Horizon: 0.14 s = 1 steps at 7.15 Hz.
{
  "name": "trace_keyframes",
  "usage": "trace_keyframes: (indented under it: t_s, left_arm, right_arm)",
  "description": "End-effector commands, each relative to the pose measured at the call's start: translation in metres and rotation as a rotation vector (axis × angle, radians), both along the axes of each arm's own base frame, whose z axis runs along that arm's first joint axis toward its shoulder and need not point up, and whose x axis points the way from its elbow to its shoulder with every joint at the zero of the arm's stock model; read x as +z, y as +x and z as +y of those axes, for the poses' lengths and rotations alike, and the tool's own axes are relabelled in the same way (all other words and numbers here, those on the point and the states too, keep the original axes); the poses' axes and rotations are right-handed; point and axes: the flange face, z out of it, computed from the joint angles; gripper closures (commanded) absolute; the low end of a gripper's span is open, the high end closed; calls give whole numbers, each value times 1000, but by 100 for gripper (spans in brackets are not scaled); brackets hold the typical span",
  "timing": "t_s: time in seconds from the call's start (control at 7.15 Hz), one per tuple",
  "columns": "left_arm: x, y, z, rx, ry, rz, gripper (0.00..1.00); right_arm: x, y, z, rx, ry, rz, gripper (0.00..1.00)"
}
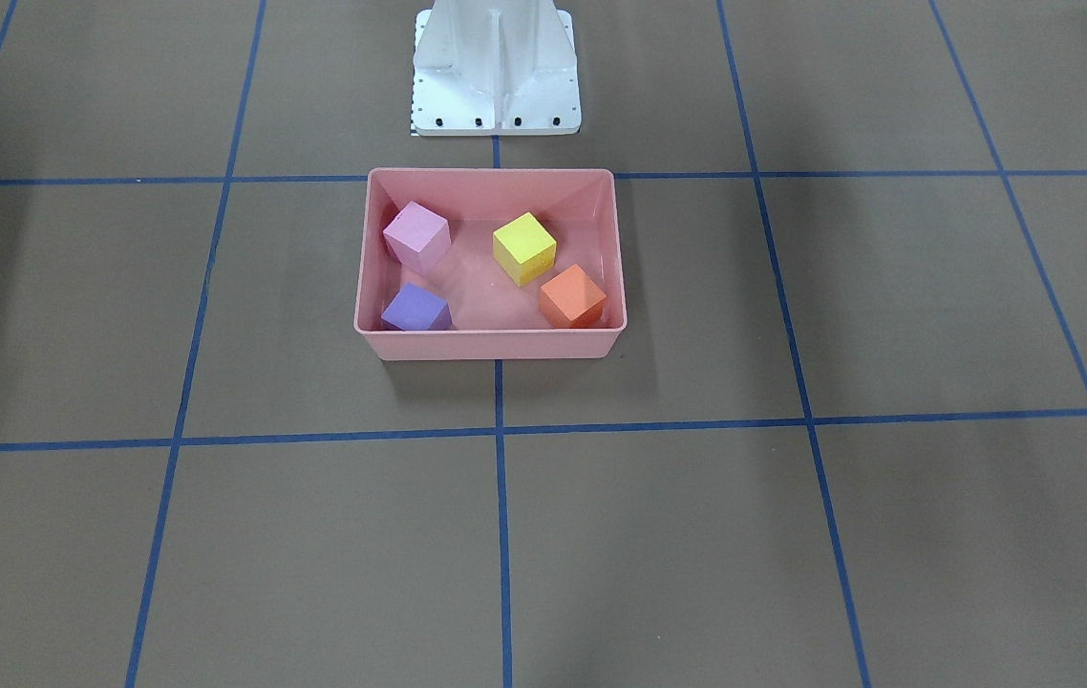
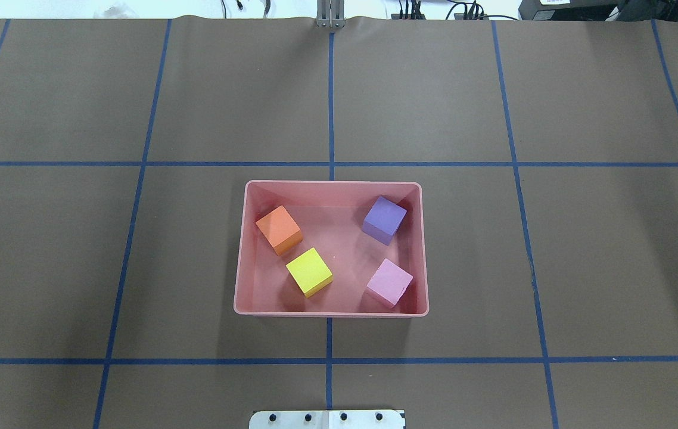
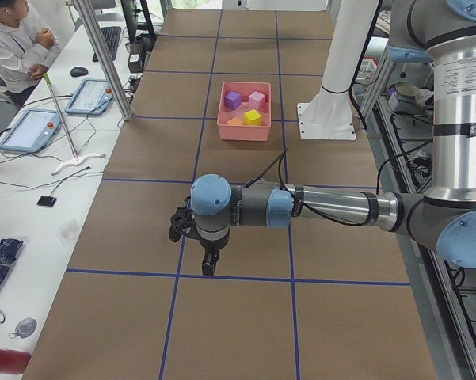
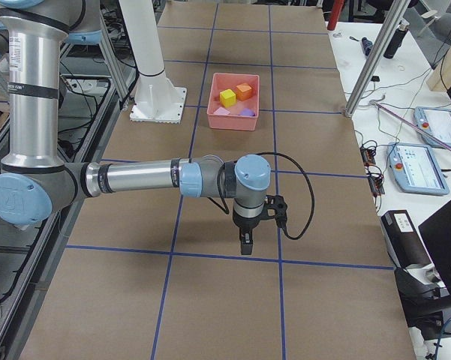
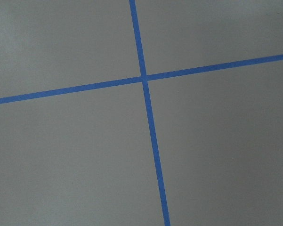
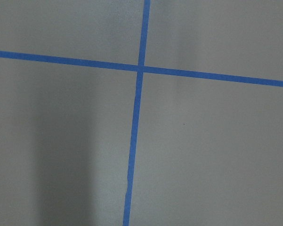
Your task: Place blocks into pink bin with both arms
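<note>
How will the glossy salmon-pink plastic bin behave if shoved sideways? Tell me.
The salmon-pink glossy plastic bin would probably slide rather than tip: its walls are low and its base is broad. Its glossy surface may prove slippery to grip. The small matte yellow cube and three others lie loose, so they would likely shift.

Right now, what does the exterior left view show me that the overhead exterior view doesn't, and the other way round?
Only exterior left: the left arm stretched low over the table, the left gripper pointing down well away from the pink bin, and a seated operator. Only overhead: the bin's floor seen straight down, with no arm in frame. Both: the bin holding the orange cube, yellow cube, purple cube and light pink cube.
</note>
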Motion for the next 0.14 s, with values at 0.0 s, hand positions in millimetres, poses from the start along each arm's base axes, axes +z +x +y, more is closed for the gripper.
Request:
trace_keyframes:
  t_s: [0.0]
  left_arm:
    - [0,0,0,0,-1,0,0]
  right_arm:
    - [0,0,0,0,0,0,0]
